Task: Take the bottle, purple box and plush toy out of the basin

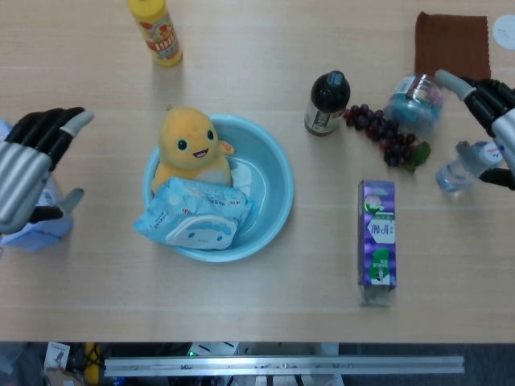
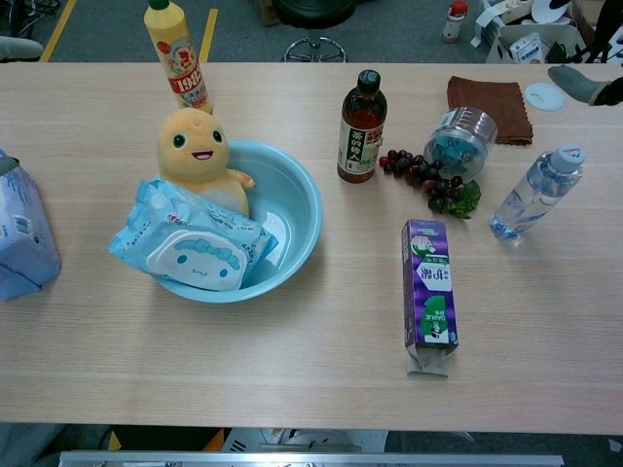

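Yellow bottle [image 2: 177, 55], dark sauce bottle [image 2: 359, 115], grapes [image 2: 428, 177], brown cloth [image 2: 490, 101], wipes pack [image 2: 195, 242] in the basin

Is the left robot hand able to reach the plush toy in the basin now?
Probably yes: the left robot hand is open, and bare table separates it from the plush toy, which rises above the basin rim.
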Available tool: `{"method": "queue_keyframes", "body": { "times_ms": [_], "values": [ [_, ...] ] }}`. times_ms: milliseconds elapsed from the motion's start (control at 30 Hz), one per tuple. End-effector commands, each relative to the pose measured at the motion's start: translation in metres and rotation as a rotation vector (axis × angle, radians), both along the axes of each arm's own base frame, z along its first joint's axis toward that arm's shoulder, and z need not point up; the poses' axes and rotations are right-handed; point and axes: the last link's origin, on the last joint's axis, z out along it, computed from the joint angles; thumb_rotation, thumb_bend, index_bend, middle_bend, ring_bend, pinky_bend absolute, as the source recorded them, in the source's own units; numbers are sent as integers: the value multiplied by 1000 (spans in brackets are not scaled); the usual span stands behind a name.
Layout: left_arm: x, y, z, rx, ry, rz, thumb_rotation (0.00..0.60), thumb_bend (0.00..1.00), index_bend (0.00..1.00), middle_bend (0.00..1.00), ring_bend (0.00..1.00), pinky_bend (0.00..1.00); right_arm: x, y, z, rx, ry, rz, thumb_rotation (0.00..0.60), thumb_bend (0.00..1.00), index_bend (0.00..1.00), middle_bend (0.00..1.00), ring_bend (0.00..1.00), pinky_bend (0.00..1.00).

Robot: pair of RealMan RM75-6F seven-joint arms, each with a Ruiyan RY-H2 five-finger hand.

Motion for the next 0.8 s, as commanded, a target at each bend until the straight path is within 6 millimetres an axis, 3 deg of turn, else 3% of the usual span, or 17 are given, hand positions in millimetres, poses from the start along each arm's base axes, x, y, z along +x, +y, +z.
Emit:
{"method": "queue_keyframes", "body": {
  "times_ms": [33, 600, 800],
  "values": [
    [16, 14, -14, -38, -5, -40, 600, 279, 10, 100, 100, 134, -2, 1, 2, -7, -5, -3, 600, 368, 100, 236, 256, 479],
    [71, 69, -68, -234, 9, -80, 600, 253, 0, 45, 82, 134, -9, 1, 7, -13, -13, -26, 600, 368, 100, 238, 256, 479],
    [78, 87, -89, -284, 63, -64, 600, 254, 0, 23, 78, 134, -10, 2, 8, -6, -12, -26, 600, 368, 100, 240, 260, 479]
  ]
}}
